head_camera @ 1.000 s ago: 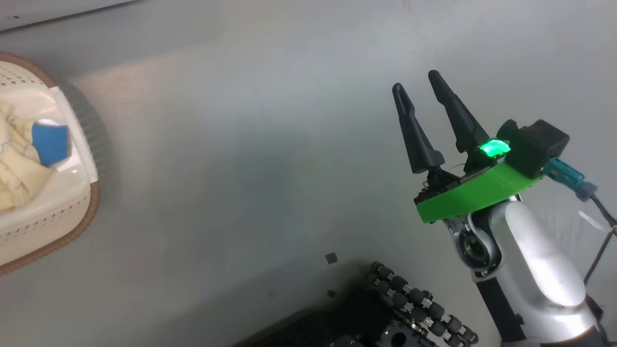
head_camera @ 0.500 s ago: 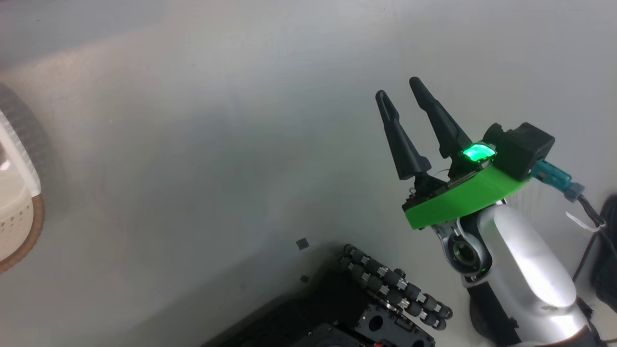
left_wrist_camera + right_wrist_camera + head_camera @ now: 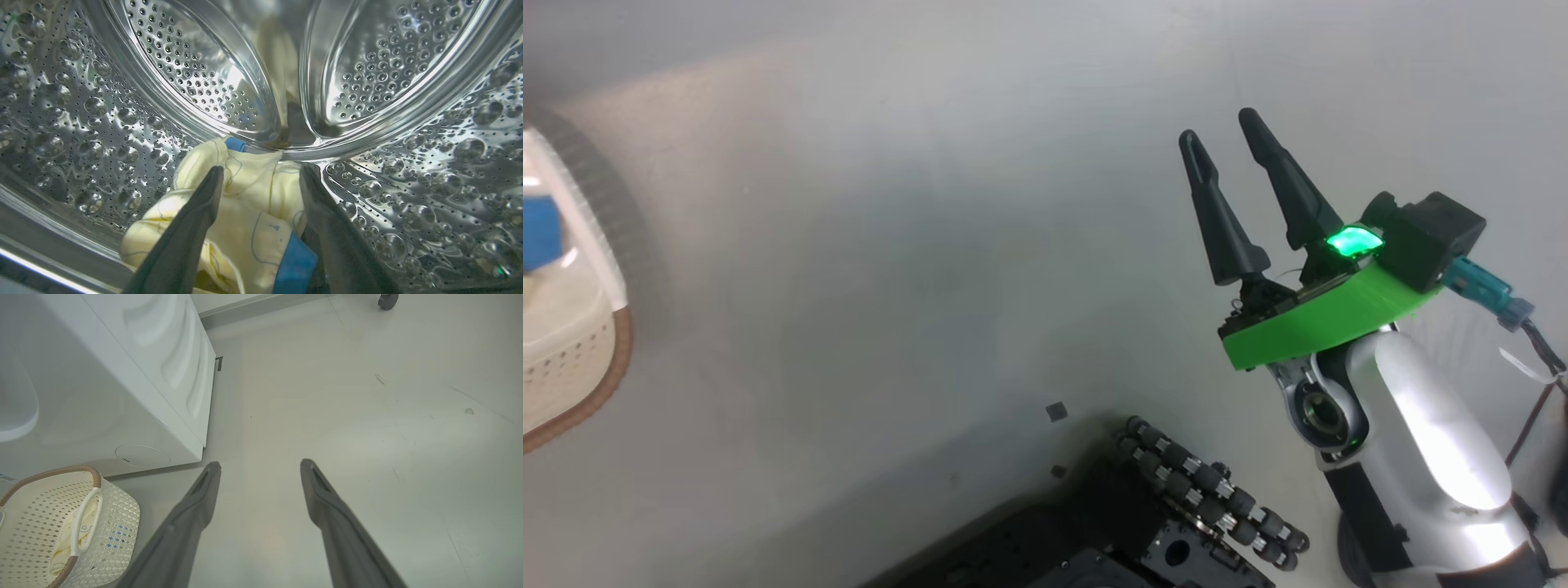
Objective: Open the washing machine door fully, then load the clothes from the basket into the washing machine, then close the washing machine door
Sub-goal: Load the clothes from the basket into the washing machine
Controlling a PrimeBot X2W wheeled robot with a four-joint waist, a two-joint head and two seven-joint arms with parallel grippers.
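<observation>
**While loading is under way: drum, garments, basket**

As the left gripper (image 3: pixel 261 169) is seen inside the steel drum (image 3: pixel 122 122) with its fingers spread apart, the loading step is judged to be in hand. The clothes (image 3: pixel 253 196), a soft, crumpled cream-yellow bundle with thin blue outlines and a bright blue patch (image 3: pixel 296 261), are lodged between and under those fingers low in the drum; no grip on them is shown.

Drum: polished metal, dimpled and perforated, with smooth raised paddles.

The right gripper (image 3: pixel 1218 129) is held with fingers apart over the bare grey floor (image 3: pixel 367 416), nothing in it.

Basket (image 3: pixel 118 522): cream plastic lattice, brown rim, white handle, set beside the white washing machine (image 3: pixel 102 375); cream fabric (image 3: pixel 65 547) is seen in it.

Next, it is judged, the left arm must be drawn clear without cloth being snagged, and the basket emptied before the door is closed.
</observation>
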